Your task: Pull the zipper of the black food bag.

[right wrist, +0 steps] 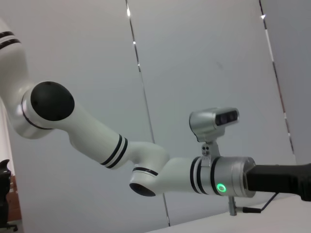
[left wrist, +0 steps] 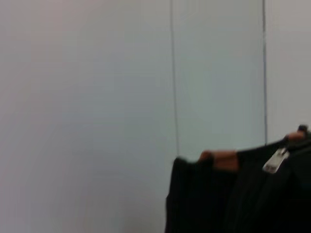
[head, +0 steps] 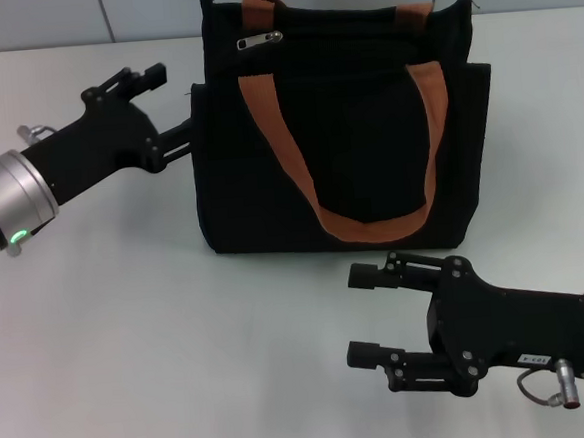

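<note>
The black food bag (head: 352,145) stands upright at the back middle of the table, with orange-brown handle loops (head: 277,150). The silver zipper pull (head: 260,41) lies on the top track near the bag's left end; it also shows in the left wrist view (left wrist: 275,161). My left gripper (head: 176,105) is open at the bag's left side, its nearer finger against the bag's left edge. My right gripper (head: 354,315) is open and empty, low over the table in front of the bag, apart from it.
The white table (head: 180,337) spreads around the bag. A pale panelled wall (head: 58,20) runs behind it. The right wrist view shows my left arm (right wrist: 146,170) with a green light on its wrist.
</note>
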You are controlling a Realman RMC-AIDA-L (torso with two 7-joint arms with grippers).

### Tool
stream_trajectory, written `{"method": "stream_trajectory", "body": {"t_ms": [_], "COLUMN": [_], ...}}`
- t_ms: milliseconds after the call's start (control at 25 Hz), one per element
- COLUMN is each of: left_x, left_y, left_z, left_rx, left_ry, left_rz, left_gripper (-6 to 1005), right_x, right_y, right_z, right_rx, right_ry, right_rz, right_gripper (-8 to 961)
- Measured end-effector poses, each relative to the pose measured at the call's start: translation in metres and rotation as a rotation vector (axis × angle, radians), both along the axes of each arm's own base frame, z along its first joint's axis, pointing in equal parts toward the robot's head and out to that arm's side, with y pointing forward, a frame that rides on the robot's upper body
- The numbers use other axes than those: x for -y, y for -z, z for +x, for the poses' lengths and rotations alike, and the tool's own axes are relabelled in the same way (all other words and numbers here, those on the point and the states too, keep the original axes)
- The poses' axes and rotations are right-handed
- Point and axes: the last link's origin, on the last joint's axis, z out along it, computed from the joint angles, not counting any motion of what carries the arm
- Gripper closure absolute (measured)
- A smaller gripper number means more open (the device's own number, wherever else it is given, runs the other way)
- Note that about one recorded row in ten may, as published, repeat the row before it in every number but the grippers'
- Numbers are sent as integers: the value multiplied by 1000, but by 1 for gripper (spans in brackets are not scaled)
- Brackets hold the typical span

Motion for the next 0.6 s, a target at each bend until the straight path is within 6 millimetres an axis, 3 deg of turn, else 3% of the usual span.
{"method": "stream_trajectory", "body": {"t_ms": [400,600], "left_x": [-15,-19], "left_y": [5,-3], "left_z": [19,20], "left_rx": [58,128], "left_ry": [-3,-36], "left_rz": [16,68], "left_gripper": [239,243], "right_x": [-5,-8], "right_y": [-2,-2], "right_z": [-3,-5], "right_rx": [-1,0], "right_ry": [-11,-22], "right_rz": [15,17], "right_gripper": [221,221]}}
